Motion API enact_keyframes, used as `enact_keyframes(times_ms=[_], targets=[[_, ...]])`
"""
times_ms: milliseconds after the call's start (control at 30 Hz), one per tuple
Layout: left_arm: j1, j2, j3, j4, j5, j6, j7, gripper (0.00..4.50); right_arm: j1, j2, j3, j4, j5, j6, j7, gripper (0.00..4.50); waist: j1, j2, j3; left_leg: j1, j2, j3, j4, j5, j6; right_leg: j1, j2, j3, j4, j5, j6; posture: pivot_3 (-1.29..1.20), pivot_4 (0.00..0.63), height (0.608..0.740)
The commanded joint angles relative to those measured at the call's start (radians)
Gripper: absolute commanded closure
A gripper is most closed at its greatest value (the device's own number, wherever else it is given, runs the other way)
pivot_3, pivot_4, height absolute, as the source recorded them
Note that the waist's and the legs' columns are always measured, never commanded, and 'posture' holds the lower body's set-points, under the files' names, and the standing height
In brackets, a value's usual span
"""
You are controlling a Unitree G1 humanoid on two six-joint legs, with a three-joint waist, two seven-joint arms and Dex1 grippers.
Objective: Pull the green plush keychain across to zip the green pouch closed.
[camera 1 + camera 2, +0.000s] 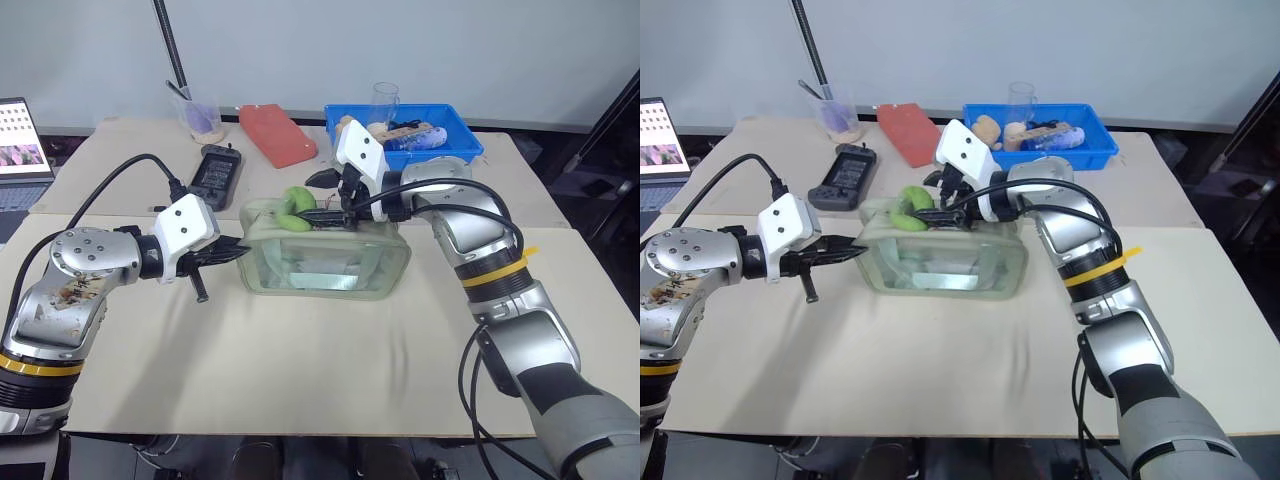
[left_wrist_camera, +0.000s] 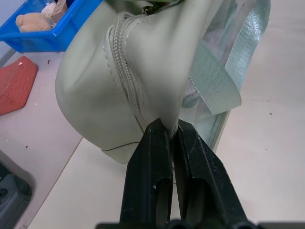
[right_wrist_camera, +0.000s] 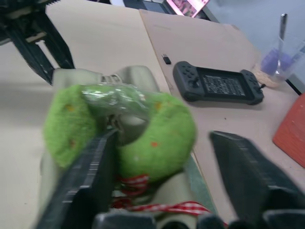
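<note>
Keychain: the small lime-green fuzzy ring-shaped plush keychain lies on top of the pouch, at the end nearer the left arm; a red-and-white checked ribbon shows beneath it in the right wrist view.
Pouch: the boxy pale sage-green fabric pouch with clear plastic sides stands mid-bench; its zipper top is largely hidden by the right gripper.
Right gripper: the right gripper reaches over the pouch top, its fingers apart on either side of the plush ring, one finger against the fuzz, the other clear of it.
Left gripper: the left gripper has its fingers together, clamped on a fold of fabric at the pouch's end beside the zipper seam.
Bench: the beige bench also carries a black handheld controller, a flat red pouch, a clear cup and a blue plastic tray with small items hard to make out.
Edge: a laptop is cut off at the frame's left.
</note>
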Motion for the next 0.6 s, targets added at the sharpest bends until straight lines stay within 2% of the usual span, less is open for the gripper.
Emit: enact_keyframes(times_ms=[33, 200, 233, 433, 600], targets=[[-0.003, 0.008, -0.009, -0.008, 0.015, -0.012, -0.008, 4.5, 0.004, -0.005, -0.016, -0.042, 0.001, -0.017, 0.011, 2.54, 0.0, 0.0, 0.0, 0.0, 0.0, 0.0, 0.0, 0.0, 0.0, 0.0, 0.0, 0.0, 0.0, 0.0, 0.0, 0.0, 0.15, 0.74], [-0.013, 0.002, -0.018, 0.005, 0.023, -0.027, -0.009, 4.5, 0.014, -0.014, -0.027, -0.041, -0.004, -0.025, 0.005, 4.36, 0.0, 0.0, 0.0, 0.0, 0.0, 0.0, 0.0, 0.0, 0.0, 0.0, 0.0, 0.0, 0.0, 0.0, 0.0, 0.0, 0.15, 0.74], [-0.015, 0.001, -0.018, 0.007, 0.025, -0.029, -0.01, 4.5, 0.012, -0.018, -0.033, -0.041, -0.004, -0.025, 0.002, 4.47, 0.0, 0.0, 0.0, 0.0, 0.0, 0.0, 0.0, 0.0, 0.0, 0.0, 0.0, 0.0, 0.0, 0.0, 0.0, 0.0, 0.15, 0.74], [-0.016, -0.002, -0.021, 0.013, 0.029, -0.033, -0.014, 4.5, 0.004, -0.056, -0.101, -0.067, 0.038, 0.023, -0.004, 4.47, 0.001, 0.0, 0.0, 0.0, 0.0, 0.0, 0.0, 0.0, 0.0, 0.0, 0.0, 0.0, 0.0, 0.0, 0.0, 0.0, 0.15, 0.74], [-0.006, 0.001, -0.019, 0.022, 0.033, -0.038, -0.017, 4.5, 0.024, -0.144, -0.177, -0.126, 0.083, 0.111, -0.002, 4.47, 0.001, 0.0, 0.0, 0.0, 0.0, 0.0, 0.0, 0.0, 0.0, 0.0, 0.0, 0.0, 0.0, -0.001, -0.001, 0.0, 0.15, 0.74]])
